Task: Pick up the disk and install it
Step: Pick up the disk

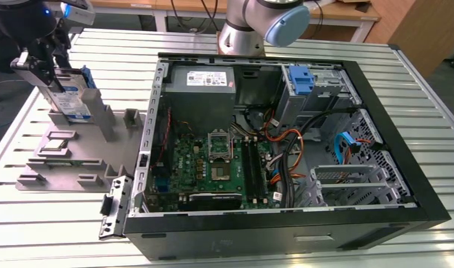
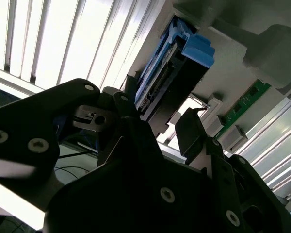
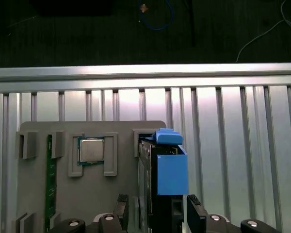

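The disk (image 1: 70, 95) stands on edge at the far corner of the grey holder (image 1: 70, 174), its blue carrier (image 3: 170, 167) facing up toward the arm in both wrist views. The gripper (image 1: 57, 82) sits right over the disk, with one of its fingers (image 3: 196, 213) on each flat side. In the second wrist view the disk (image 2: 172, 73) lies between the spread jaws of the gripper (image 2: 160, 110), and light shows between one finger (image 2: 190, 127) and the disk's side, so the jaws are apart and not clamped. Whether the disk's lower edge touches the holder cannot be told. The disk's broad face carries a white-and-blue label (image 1: 68, 103); its print is too small to read. On the holder, beside the disk, a square chip (image 3: 91, 150) lies in its own pocket, and a green memory stick (image 3: 49, 179) lies along the holder beyond the chip. The holder rests on a slatted metal table (image 1: 48, 223). Just beside the holder, toward the exterior view's right, lies an open computer case (image 1: 286, 234), whose grey power supply (image 1: 204, 95) bears a white sticker (image 1: 209, 79) with print too fine to make out.
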`<state>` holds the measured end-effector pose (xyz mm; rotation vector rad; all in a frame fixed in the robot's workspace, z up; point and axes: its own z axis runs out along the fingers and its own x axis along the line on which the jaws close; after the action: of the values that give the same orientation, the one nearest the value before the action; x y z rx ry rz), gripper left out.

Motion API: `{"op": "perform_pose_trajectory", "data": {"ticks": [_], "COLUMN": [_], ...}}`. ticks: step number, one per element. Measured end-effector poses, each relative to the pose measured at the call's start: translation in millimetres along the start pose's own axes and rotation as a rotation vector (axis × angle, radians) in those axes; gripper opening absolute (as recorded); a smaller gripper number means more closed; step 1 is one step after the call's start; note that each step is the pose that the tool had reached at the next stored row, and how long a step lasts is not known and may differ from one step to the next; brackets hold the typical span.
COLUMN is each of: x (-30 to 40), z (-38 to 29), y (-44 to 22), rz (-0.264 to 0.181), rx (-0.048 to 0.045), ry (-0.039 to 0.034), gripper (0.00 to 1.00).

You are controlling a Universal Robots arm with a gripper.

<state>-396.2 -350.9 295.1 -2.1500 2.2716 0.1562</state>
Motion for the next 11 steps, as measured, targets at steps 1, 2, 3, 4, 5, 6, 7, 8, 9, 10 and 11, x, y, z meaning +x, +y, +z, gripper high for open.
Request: {"op": "perform_pose_trajectory", "data": {"ticks": [1, 2, 3, 4, 5, 6, 7, 8, 9, 10, 11], "x": [-0.1, -0.1, -0.2, -0.3, -0.4, -0.4, -0.5, -0.5, -0.5, -0.5, -0.5], "z": [0.0, 0.0, -0.5, -1.5, -2.6, -3.4, -3.5, -3.5, -3.4, -3.5, -3.5], "y": [0.0, 0.0, 0.0, 0.1, 0.2, 0.2, 0.2, 0.2, 0.2, 0.2, 0.2], "rz": [-0.001, -0.002, -0.002, -0.002, -0.002, -0.003, -0.003, -0.003, -0.003, -0.003, -0.003], "rx": [0.0, -0.0001, -0.0004, -0.0004, -0.0005, -0.0004, -0.0002, -0.0001, 0.0, -0.0001, -0.0002], "ry": [0.0, 0.0001, 0.0002, 0.0002, 0.0003, 0.0002, 0.0001, 0.0, 0.0, 0.0, 0.0001], "gripper": [0.59, 0.59, 0.59, 0.59, 0.59, 0.59, 0.59, 0.59, 0.59, 0.59, 0.59]}}
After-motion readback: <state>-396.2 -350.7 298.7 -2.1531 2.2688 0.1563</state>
